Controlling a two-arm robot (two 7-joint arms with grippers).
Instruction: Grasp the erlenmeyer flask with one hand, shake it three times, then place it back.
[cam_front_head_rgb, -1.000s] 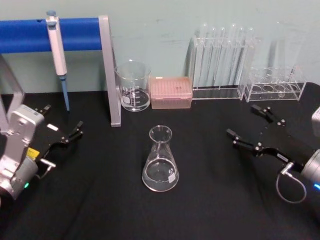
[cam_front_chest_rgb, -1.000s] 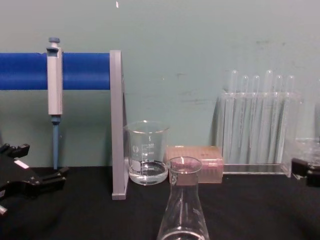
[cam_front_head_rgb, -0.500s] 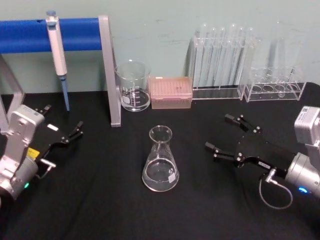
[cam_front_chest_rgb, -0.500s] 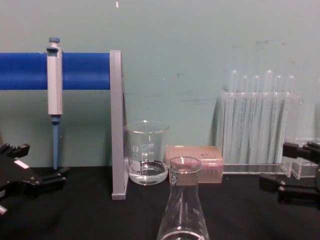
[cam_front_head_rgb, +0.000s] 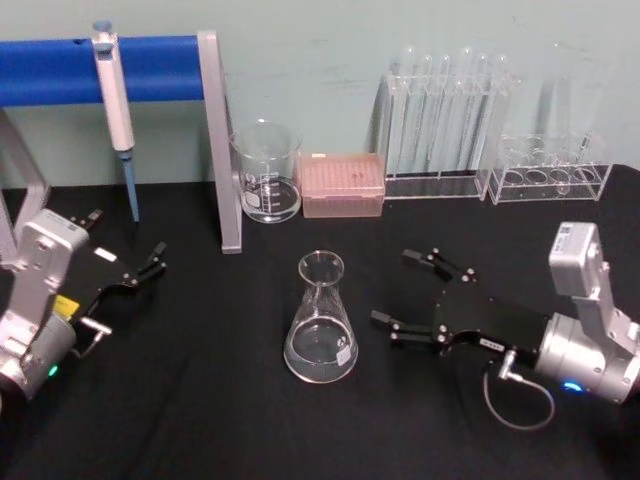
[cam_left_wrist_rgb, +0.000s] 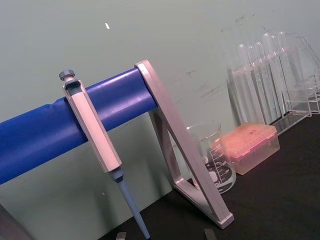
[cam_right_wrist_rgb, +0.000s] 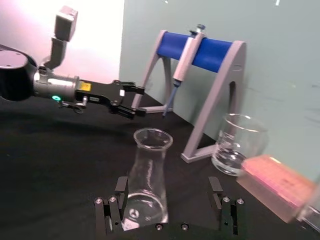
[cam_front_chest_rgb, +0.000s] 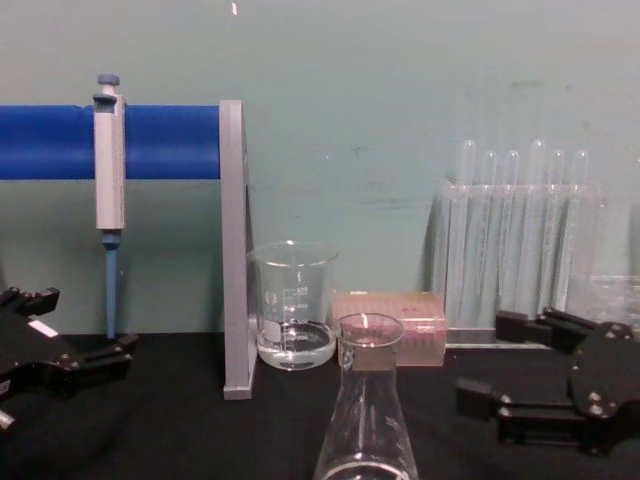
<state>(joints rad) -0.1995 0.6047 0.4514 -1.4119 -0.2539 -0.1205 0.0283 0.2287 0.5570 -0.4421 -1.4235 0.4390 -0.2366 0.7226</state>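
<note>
The erlenmeyer flask (cam_front_head_rgb: 321, 320) stands upright on the black table (cam_front_head_rgb: 200, 400) near its middle, with a little clear liquid in its base. It also rises at the bottom centre of the chest view (cam_front_chest_rgb: 367, 410). My right gripper (cam_front_head_rgb: 392, 287) is open, well above the table, just to the right of the flask and pointing at it without touching. In the right wrist view the flask (cam_right_wrist_rgb: 147, 180) stands ahead of the open fingers (cam_right_wrist_rgb: 121, 186), offset toward one side. My left gripper (cam_front_head_rgb: 128, 233) rests open at the far left, well away from the flask.
A glass beaker (cam_front_head_rgb: 266, 172) and a pink tip box (cam_front_head_rgb: 342, 184) sit behind the flask. A test tube rack (cam_front_head_rgb: 440, 120) and a lower clear rack (cam_front_head_rgb: 550, 170) line the back right. A pipette (cam_front_head_rgb: 115, 100) hangs on the blue stand (cam_front_head_rgb: 150, 68) at back left.
My right gripper has travelled left from the table's right edge to just beside the flask, staying open. The left arm and the flask have not moved.
</note>
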